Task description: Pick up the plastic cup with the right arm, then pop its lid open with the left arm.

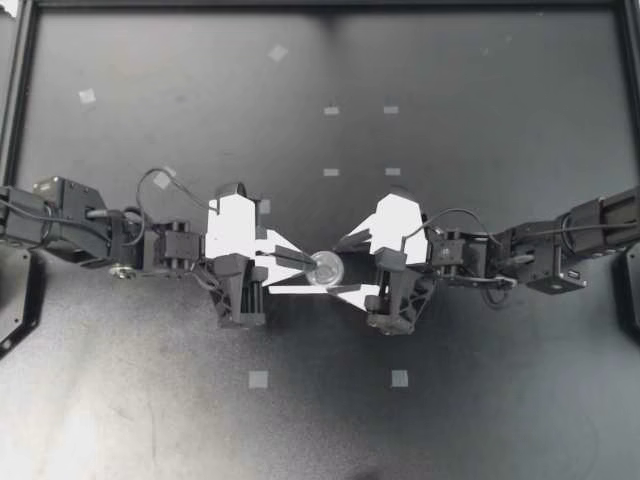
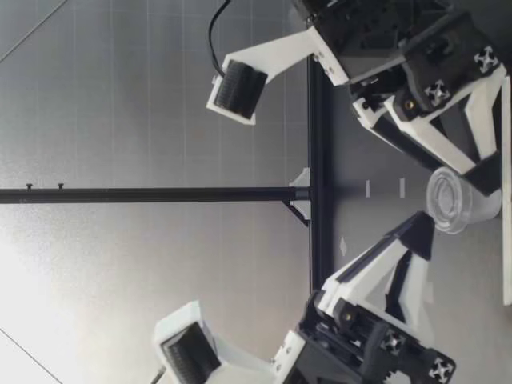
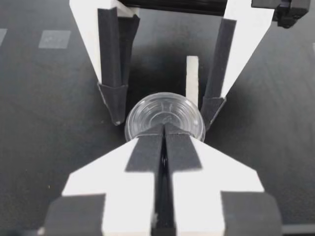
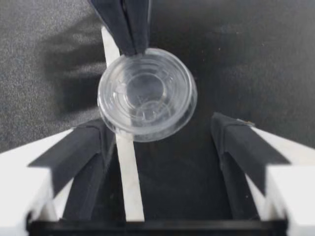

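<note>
Left tool (image 1: pixel 310 264) pinches clear cup (image 1: pixel 326 269) by its rim; right tool (image 1: pixel 346 268) spread (room either side).

My table (image 1: pixel 480 420) is a dark matte sheet, with a black frame rail (image 1: pixel 320 5) along one edge. Four tape squares (image 1: pixel 331 172) lie flat on it between that rail and the spot where my left gripper (image 1: pixel 312 264) meets my right gripper (image 1: pixel 346 268). A second pair of squares (image 1: pixel 258 379) lies on the grippers' other side. Two stray squares (image 1: pixel 87 97) sit well off, rail-side of the left gripper. A pale strip (image 4: pixel 130 187) lies on the surface directly under both sets of fingertips.
</note>
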